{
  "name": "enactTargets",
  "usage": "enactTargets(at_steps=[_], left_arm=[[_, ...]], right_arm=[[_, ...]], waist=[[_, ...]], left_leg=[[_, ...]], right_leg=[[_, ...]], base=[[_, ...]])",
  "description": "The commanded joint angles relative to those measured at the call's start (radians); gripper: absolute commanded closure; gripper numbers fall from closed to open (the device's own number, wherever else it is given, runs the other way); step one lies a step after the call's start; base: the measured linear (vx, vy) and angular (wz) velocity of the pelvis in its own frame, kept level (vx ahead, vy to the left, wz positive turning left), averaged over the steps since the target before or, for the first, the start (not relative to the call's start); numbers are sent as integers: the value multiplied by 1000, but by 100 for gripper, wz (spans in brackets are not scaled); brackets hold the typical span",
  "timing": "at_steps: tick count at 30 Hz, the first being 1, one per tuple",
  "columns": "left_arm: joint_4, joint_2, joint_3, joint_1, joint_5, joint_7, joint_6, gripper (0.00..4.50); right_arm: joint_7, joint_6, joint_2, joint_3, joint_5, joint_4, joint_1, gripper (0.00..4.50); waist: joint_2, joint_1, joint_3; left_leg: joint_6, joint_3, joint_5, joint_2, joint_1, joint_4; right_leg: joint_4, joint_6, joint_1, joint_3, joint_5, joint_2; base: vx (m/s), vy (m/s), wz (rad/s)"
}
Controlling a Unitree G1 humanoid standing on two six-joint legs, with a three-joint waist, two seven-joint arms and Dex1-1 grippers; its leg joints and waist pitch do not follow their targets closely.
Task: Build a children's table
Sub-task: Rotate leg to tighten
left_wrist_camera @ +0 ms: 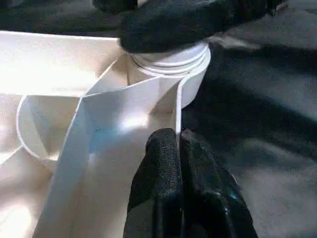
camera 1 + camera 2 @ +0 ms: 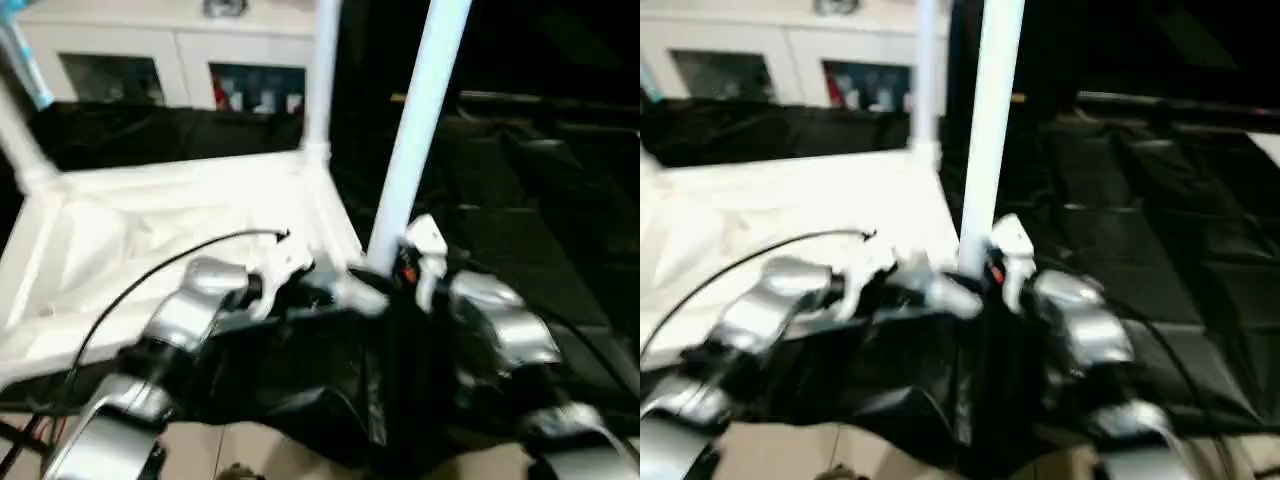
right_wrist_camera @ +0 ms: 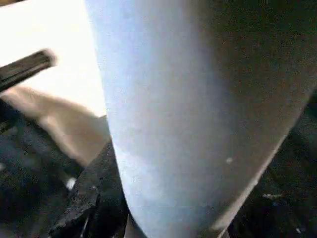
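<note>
My left pincer (image 1: 181, 148) is closed, its fingers pressed together against a thin rib on the underside of the table (image 2: 150, 230), right by the corner socket. The table lies upside down on black sheeting (image 2: 520, 240), its ribbed underside facing up. A leg (image 2: 415, 140) stands upright in the near corner socket, tilted slightly; another leg (image 2: 322, 75) stands at the far corner, and a third (image 2: 18, 140) at the far left corner. My right pincer (image 1: 188, 20) wraps the base of the near leg just above its threaded collar, its fingers partly closed around it. Behind the table stands a cabinet (image 2: 160, 50) with glass doors.
</note>
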State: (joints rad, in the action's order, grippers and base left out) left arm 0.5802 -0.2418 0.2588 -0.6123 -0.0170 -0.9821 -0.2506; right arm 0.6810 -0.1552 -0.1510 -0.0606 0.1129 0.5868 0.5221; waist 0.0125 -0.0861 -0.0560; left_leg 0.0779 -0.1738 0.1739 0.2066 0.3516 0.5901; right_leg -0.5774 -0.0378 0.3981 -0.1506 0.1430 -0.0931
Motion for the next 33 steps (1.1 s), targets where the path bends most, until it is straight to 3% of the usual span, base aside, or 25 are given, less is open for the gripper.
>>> enactTargets(at_steps=[1, 2, 6, 7, 8, 12, 18, 22, 23, 27, 33], left_arm=[[-1, 48, -54, -67, 29, 89, 7, 450], [40, 81, -69, -95, 23, 171, 1, 450], [84, 122, -93, -130, 18, 260, 1, 450], [85, 127, -88, -132, 18, 254, 9, 450], [84, 128, -84, -132, 17, 247, 14, 450], [62, 112, -62, -112, 17, 188, 34, 450], [13, 54, -26, -61, 28, 63, 64, 450], [-26, 16, -4, -32, 35, -20, 79, 450], [-61, -18, 12, -9, 49, -97, 81, 450], [-100, -66, 33, 14, 55, -180, 82, 450], [-146, -129, 55, 49, 58, -280, 76, 450]], right_arm=[[-70, -31, 57, -25, -8, 73, -9, 252], [-182, -22, 108, -2, -12, 117, 15, 253], [-265, 22, 162, 0, -37, 163, 43, 253], [-254, 43, 170, -9, -45, 166, 47, 197], [-245, 54, 174, -14, -49, 168, 48, 184], [-171, 67, 168, -19, -33, 152, 44, 148], [33, 63, 81, -57, -7, 86, 16, 129], [175, 27, 22, -69, 31, 29, -8, 129], [289, -1, -32, -82, 55, -19, -28, 129], [405, -26, -98, -101, 63, -65, -48, 129], [521, -76, -169, -116, 96, -120, -72, 143]], waist=[[6, 2, 68], [9, 5, 69], [8, 0, 72], [9, 0, 73], [14, -3, 74], [12, -5, 73], [10, -5, 70], [8, -6, 72], [7, -8, 71], [3, -13, 71], [0, -23, 69]], left_leg=[[-14, 12, 274, 21, -9, -66], [-15, 13, 265, 21, -8, -67], [-21, 10, 242, 22, -7, -67], [-24, 10, 235, 24, -6, -68], [-34, 9, 222, 24, -2, -68], [-48, 7, 205, 26, 0, -71], [-53, 8, 235, 28, -2, -71], [-61, 9, 231, 32, -2, -72], [-58, 9, 235, 33, -3, -72], [-64, 7, 226, 36, 0, -71], [-47, 7, 252, 36, -7, -72]], right_leg=[[103, -28, -46, 50, 558, -76], [100, -40, -45, 51, 537, -74], [93, -56, -47, 57, 481, -74], [90, -60, -48, 59, 463, -74], [85, -66, -51, 60, 440, -77], [78, -84, -52, 64, 400, -74], [85, -78, -55, 63, 433, -75], [77, -96, -54, 65, 396, -73], [77, -104, -55, 66, 394, -74], [71, -120, -55, 68, 365, -73], [78, -113, -51, 66, 413, -72]], base=[[0, 0, 0], [0, 0, 0], [0, 0, 0], [0, 0, 0], [0, 0, 0], [0, 0, 0], [0, 0, 0], [0, 0, 0], [0, 0, 0], [0, 0, 0], [0, 0, 0]])
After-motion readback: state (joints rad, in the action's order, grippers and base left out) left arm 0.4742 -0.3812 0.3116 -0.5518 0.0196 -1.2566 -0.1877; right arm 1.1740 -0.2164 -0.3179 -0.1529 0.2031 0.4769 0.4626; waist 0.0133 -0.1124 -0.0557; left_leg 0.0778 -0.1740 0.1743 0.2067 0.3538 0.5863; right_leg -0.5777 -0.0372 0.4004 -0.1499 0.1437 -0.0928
